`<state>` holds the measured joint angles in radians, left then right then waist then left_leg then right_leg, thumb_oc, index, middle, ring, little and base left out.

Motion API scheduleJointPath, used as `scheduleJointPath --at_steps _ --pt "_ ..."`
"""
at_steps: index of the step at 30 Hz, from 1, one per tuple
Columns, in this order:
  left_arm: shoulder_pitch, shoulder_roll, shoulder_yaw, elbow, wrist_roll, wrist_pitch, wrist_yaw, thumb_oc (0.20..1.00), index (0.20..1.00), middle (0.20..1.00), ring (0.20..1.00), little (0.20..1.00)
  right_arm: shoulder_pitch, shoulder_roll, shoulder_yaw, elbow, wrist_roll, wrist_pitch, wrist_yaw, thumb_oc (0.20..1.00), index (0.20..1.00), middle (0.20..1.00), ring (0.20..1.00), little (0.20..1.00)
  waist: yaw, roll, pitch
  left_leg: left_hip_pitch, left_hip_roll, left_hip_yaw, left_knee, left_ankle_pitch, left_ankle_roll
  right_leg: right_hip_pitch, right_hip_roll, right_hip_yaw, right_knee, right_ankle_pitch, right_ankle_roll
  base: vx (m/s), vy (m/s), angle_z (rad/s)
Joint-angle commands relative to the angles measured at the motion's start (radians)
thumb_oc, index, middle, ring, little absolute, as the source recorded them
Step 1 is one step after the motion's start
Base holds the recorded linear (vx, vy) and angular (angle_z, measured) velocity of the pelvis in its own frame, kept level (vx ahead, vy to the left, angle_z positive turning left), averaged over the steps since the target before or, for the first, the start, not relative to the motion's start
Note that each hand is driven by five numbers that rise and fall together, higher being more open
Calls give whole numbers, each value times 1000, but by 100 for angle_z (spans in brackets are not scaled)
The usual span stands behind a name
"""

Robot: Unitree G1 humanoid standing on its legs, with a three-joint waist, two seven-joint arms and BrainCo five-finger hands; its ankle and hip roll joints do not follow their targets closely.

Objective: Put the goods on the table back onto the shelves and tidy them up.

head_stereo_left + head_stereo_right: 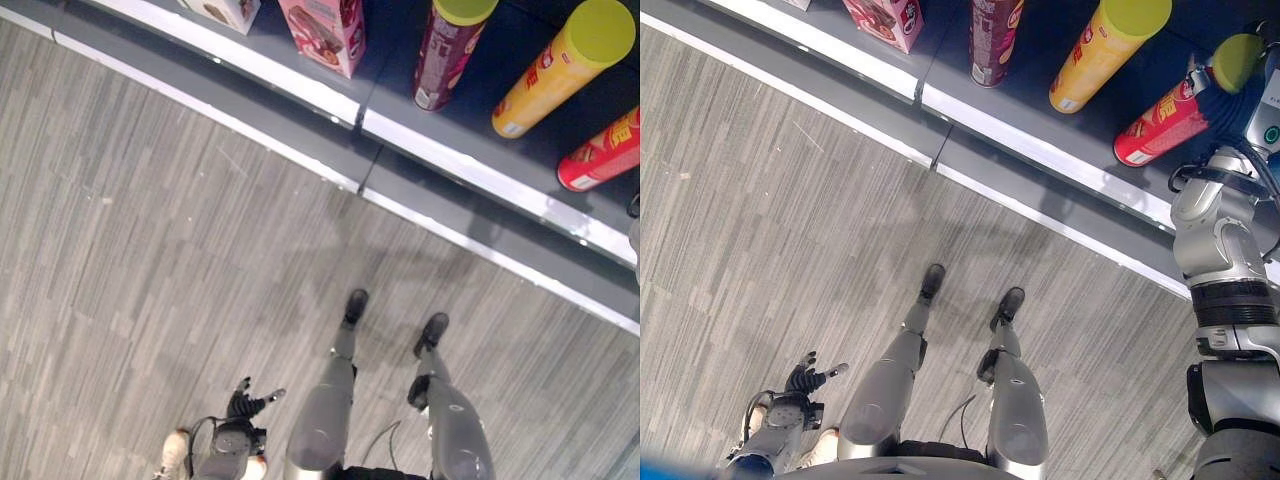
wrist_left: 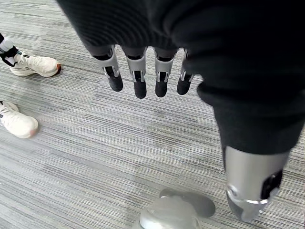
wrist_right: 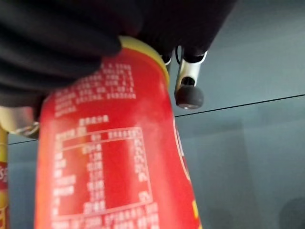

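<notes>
A: Grey carpet floor (image 1: 150,250) runs under you, and the dark shelf (image 1: 1080,165) crosses the far side. What does your right hand have?

B: Your right hand (image 3: 71,43) is wrapped over the yellow-lidded top of the red can (image 1: 1160,125), fingers curled round it, one fingertip (image 3: 189,95) showing past the lid. The can is upright on or just above the shelf at the far right; you cannot tell whether its base has landed.

A: And your left?

B: Your left hand (image 2: 143,71) hangs low at the near left over the floor, fingers straight and loose, holding nothing. A person's white shoes (image 2: 33,64) are near it.

A: What is beside the red can?

B: A yellow can (image 1: 1105,50) stands just to its left, then a maroon can (image 1: 995,35), then a pink box (image 1: 885,20) farther left.

A: What could go wrong?

B: If you let go before the can's base lands, it will likely tip and roll, since it is round. Swing it left and you could knock the yellow can over. Keep it upright until you release.
</notes>
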<state>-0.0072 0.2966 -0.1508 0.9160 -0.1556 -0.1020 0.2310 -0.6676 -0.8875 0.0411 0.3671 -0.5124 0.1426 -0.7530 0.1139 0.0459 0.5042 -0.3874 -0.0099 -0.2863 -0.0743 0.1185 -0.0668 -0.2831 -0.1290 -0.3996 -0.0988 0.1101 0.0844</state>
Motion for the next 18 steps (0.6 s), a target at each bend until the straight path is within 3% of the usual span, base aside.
scheduleJointPath --at_steps 1,18 --pt "-13 28 -16 76 -31 -2 18 1000 1000 1000 1000 1000 -60 -96 41 -9 -31 7 -28 200 200 200 200 200 -13 -31 -64 17 48 112 -13 -50 -58 12 -85 124 12 -55 131 0 0 0" --pt "-16 28 -13 83 -30 -3 20 1000 1000 1000 1000 1000 -57 -96 38 4 -24 14 -34 200 200 200 200 200 -20 -24 -68 12 44 111 -13 -50 -56 5 -84 129 12 -54 131 0 0 0"
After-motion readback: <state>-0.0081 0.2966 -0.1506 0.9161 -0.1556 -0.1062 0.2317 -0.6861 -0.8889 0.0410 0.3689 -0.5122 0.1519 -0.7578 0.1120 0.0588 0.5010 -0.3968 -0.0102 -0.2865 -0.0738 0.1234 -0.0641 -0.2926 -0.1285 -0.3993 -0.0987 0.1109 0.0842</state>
